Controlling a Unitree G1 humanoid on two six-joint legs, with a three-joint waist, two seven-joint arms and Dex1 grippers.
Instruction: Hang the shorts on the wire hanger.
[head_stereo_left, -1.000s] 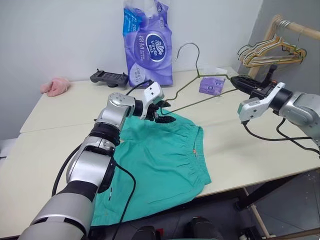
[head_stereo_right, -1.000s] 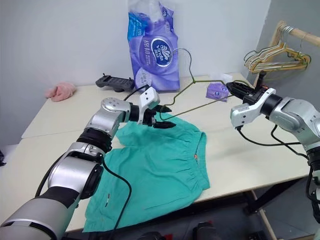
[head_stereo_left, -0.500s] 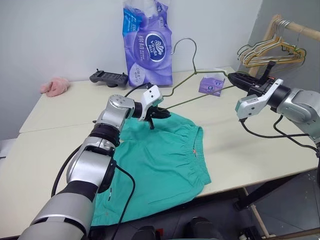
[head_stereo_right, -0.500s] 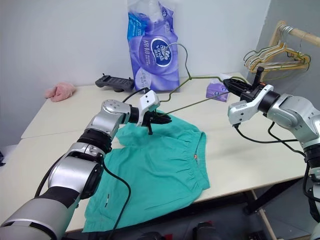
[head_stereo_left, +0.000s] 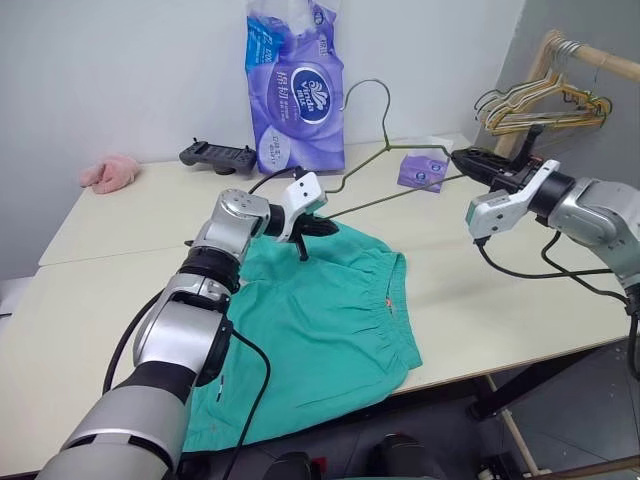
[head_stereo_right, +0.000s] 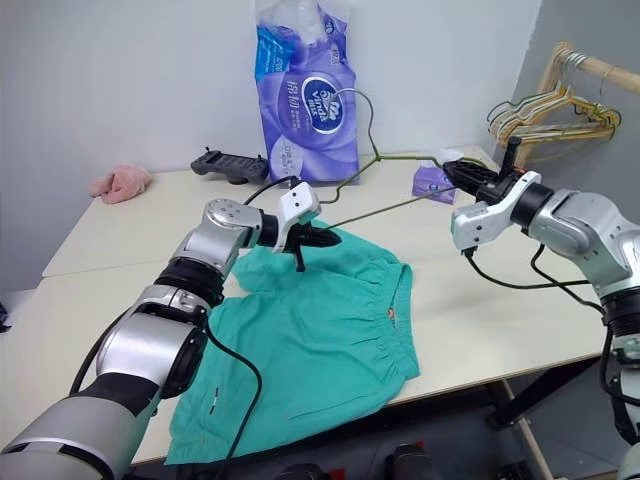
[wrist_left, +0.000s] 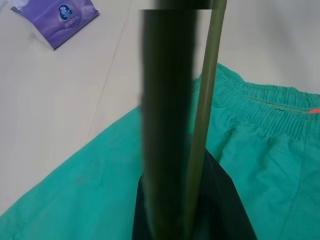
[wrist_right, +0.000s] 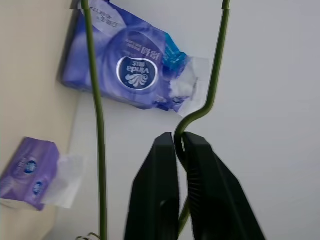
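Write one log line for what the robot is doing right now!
left gripper: shut on wire hanger | right gripper: pinching hanger's far corner | shorts: flat on table, not hung

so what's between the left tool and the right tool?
The wire hanger spans the stretch, one end in the left tool, the other in the right tool, above bare table. Seen in both eye views.

The shorts (head_stereo_left: 330, 310) below the left gripper's black fingers (head_stereo_left: 318, 228) are plain teal-green, with a small orange mark at the waistband. The wire hanger (head_stereo_left: 385, 165) pinched between the right gripper's black fingers (wrist_right: 165, 185) is dull olive-bronze. Beyond those fingers stand a purple and blue patterned pack (head_stereo_left: 297, 85) with a white-ringed oval logo, and a small purple tissue packet (head_stereo_left: 423, 168).
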